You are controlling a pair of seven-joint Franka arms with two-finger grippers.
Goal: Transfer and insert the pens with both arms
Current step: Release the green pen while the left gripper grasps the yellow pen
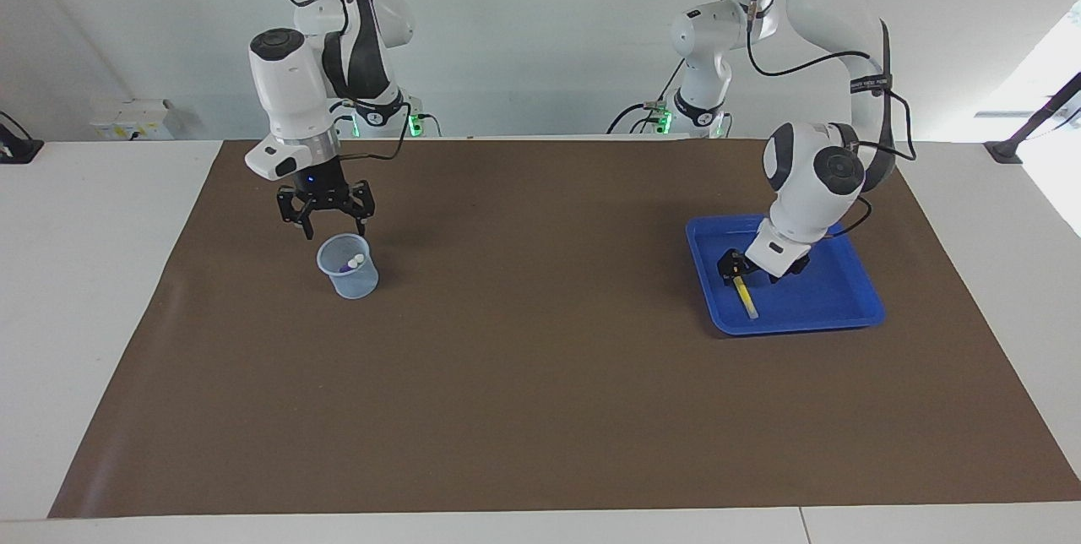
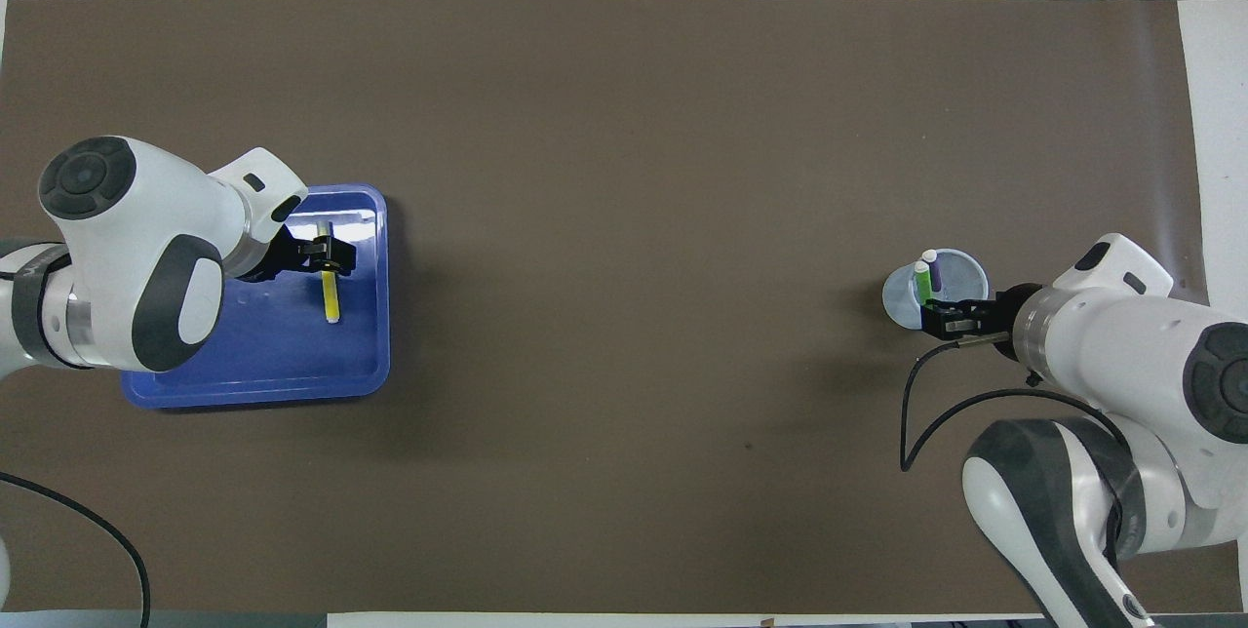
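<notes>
The yellow pen [image 1: 747,297] lies in the blue tray [image 1: 811,291] at the left arm's end of the table. It also shows in the overhead view [image 2: 331,296], as does the tray [image 2: 273,345]. My left gripper [image 1: 733,267] is down in the tray over the pen's middle, as the overhead view [image 2: 331,255] shows. The green pen [image 2: 921,283] and purple pen [image 2: 934,269] stand in the clear cup [image 1: 348,278], pale ends up. My right gripper [image 1: 334,227] hangs open and empty just above the cup [image 2: 960,272].
A brown mat [image 1: 540,375] covers the table, with white table around it. The white bases of my two arms, with green lights [image 1: 380,117], stand at the robots' edge. A black cable [image 2: 916,413] hangs from the right arm.
</notes>
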